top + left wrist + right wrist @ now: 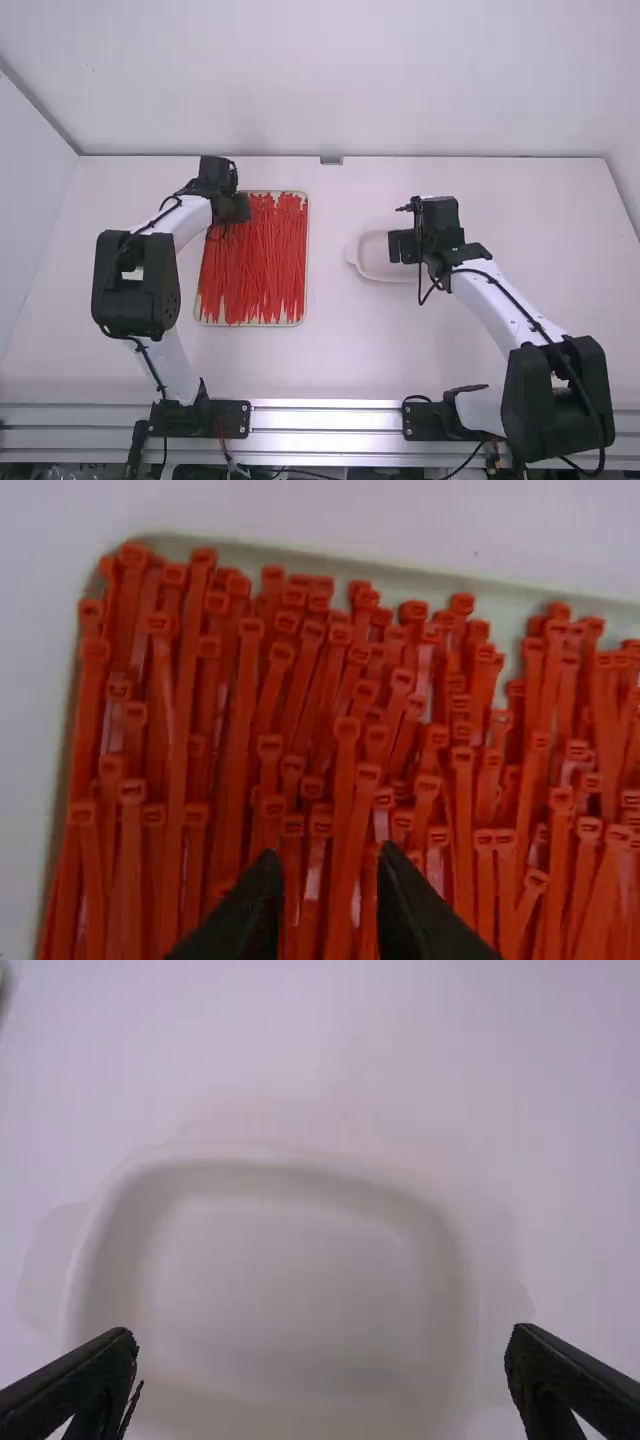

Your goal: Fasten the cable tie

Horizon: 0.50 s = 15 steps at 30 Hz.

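Red ties (pixel 330 730): lay heaped in a flat tray (pixel 250 323) on the left half of the table (pixel 560 220). None of them showed as looped or fastened.
Long axis: the ties ran nearly parallel, from the table's far side toward the arms' bases. Their square heads were staggered through the heap.
Left hand (pixel 325 858): sat low over the tray's far left corner, with its tips a little above the heap. The fingers were narrowly parted with a strand or two beneath them, and gripped nothing that I could make out.
Finger line: the gap lay across the ties' length, so closing would probably pinch a strand by its sides.
Right hand (pixel 425 243): hung over a white dish (pixel 300 1260), well apart from the tray, with fingers spread wide and holding nothing.
Nearer arm: the left, plainly. The ties lay directly under its hand, and off to the right hand's left, beyond the dish.
Likely step: picking a single tie out of the heap. The risk I judged was that several would lift together.
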### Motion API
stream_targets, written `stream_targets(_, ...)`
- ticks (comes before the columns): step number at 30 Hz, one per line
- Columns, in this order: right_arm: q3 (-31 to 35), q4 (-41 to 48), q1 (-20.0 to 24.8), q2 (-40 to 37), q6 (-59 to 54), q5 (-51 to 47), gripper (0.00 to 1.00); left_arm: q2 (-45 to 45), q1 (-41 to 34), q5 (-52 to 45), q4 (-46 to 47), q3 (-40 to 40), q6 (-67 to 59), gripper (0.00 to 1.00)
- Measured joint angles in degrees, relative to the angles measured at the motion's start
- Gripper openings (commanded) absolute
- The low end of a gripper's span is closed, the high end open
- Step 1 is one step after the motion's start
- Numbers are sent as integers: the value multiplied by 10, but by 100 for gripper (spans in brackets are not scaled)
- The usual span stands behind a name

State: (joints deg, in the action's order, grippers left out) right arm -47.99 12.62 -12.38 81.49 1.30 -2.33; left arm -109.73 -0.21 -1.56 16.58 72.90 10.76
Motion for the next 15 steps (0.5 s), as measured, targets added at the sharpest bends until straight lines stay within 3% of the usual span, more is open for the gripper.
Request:
stream_targets(6,0,0,0,0,-1,0,98,0,0,24,41,0,12,31)
stream_targets(15,0,1,0,0,0,0,98,0,8,36,2,-37,22,33)
